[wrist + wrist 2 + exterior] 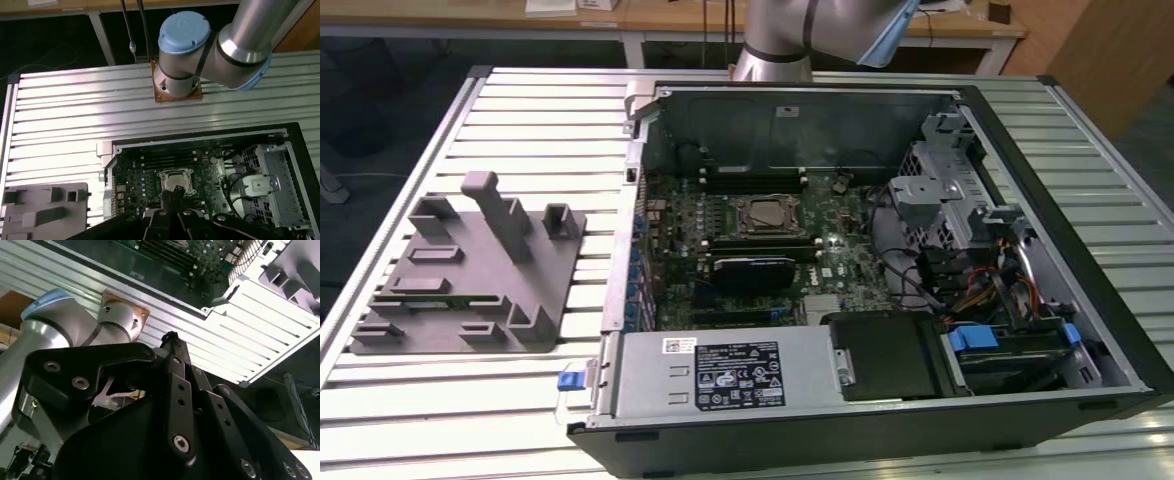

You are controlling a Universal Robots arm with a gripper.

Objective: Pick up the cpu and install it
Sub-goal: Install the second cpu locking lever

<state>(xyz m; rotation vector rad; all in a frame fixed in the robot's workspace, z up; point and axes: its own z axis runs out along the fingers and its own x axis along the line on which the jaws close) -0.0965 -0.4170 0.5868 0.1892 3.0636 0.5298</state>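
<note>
1. The black two-fingered tool (pixel 169 197) hangs high over the open machine. In both wrist views its fingers come to one narrow tip (pixel 170 339). I judge it clenched, with nothing visible between the jaws. It touches nothing.

2. Straight beneath that tip in the first wrist view is the square black-and-metal motherboard socket (pixel 163 176), well apart from the tool. A pale silver square sits in its middle, which I take for the small flat cpu (pixel 177 182). The exterior view shows the same pale square (pixel 765 214) inside the socket frame (pixel 735 224), lying level with the green board.

3. So the chip seems to be in its seat already, not in the tool. Whether the metal retaining frame is latched down over it I cannot tell, so I cannot judge the install complete.

4. Around the socket stands the black open-sided computer case (pixel 1067 150), lying on its side. A grey labelled power supply box (pixel 720 372) fills its near edge in the exterior view.

5. Beside the case, toward the exterior view's left, rests a grey moulded parts fixture (pixel 467 270) with upright posts and shallow pockets. I see no pale chip in any pocket.

6. Both rest on the ribbed aluminium counter (pixel 520 100).

7. Farthest off, the silver arm's base (pixel 177 85) is bolted to the counter past the back wall of the case.
</note>
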